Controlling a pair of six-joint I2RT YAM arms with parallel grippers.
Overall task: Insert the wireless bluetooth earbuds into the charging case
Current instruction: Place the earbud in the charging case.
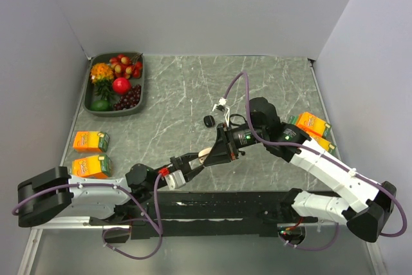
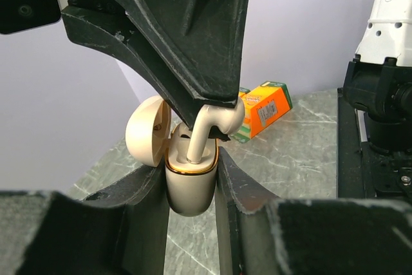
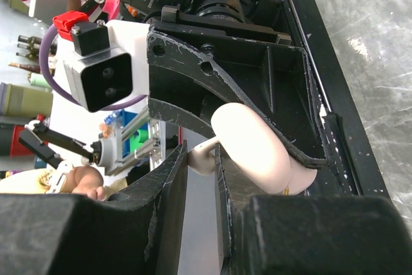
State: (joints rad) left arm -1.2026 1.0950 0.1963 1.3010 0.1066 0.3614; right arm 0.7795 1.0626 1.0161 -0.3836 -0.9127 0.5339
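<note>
Your desk [image 1: 193,88] fills the centre of the top view. The fruit tray [image 1: 143,75] sits at its upper left. 2 orange cartons [image 1: 90,141] lie at the left edge, and 2 more [image 1: 313,123] lie at the right, beside the right arm.

Both arms meet just below the middle of that frame. Your left fingers [image 2: 141,198] are nearly closed around the body of the cream charging case [image 2: 190,185]. They hold it upright, its lid hinged open toward the left of the left wrist view.

Your right fingers [image 3: 164,194] come down from the top of that view, narrowly parted, and pinch 1 cream earbud [image 2: 215,120] by its head. Its stem reaches down into the case's opening.

A small black object [image 1: 208,121] lies on the desk just above the meeting fingers. You cannot make out the other earbud.
</note>
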